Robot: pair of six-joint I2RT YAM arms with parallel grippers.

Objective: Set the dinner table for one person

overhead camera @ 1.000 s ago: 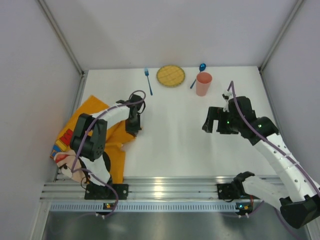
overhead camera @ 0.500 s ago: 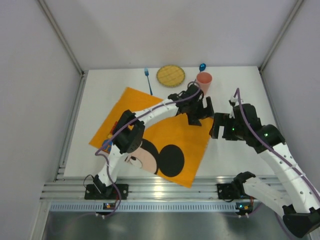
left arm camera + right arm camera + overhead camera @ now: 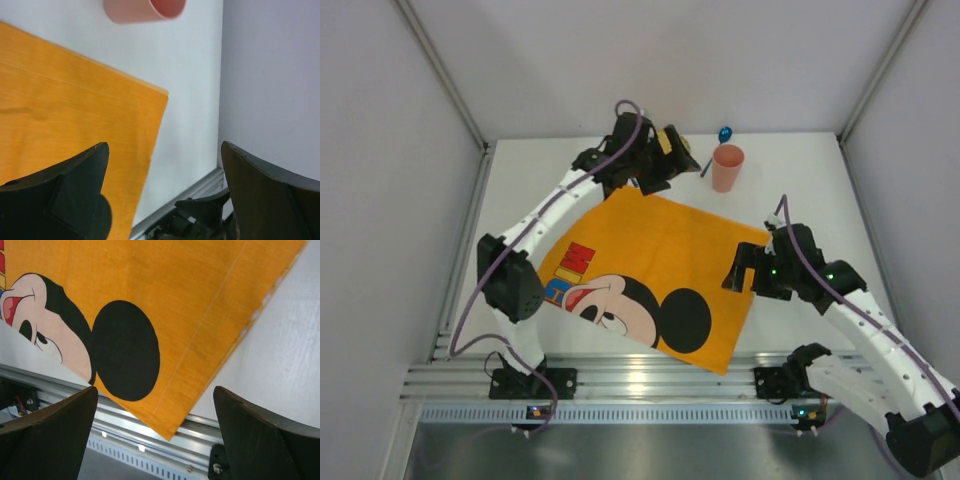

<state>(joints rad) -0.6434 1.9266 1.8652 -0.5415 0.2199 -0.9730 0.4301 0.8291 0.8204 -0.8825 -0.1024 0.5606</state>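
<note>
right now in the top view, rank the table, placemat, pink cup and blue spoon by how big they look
1. table, largest, it fills the middle of the view
2. placemat
3. pink cup
4. blue spoon, smallest, just a thin shape beside the cup

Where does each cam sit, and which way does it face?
Top external: fixed above and behind the bases, looking down on the dinner table; left arm and right arm show.
Left wrist: on the left arm, looking past its open fingers at the placemat corner and the pink cup.
Right wrist: on the right arm, looking down past its open fingers at the placemat's near corner and the rail.
Shared: all three see the placemat.
</note>
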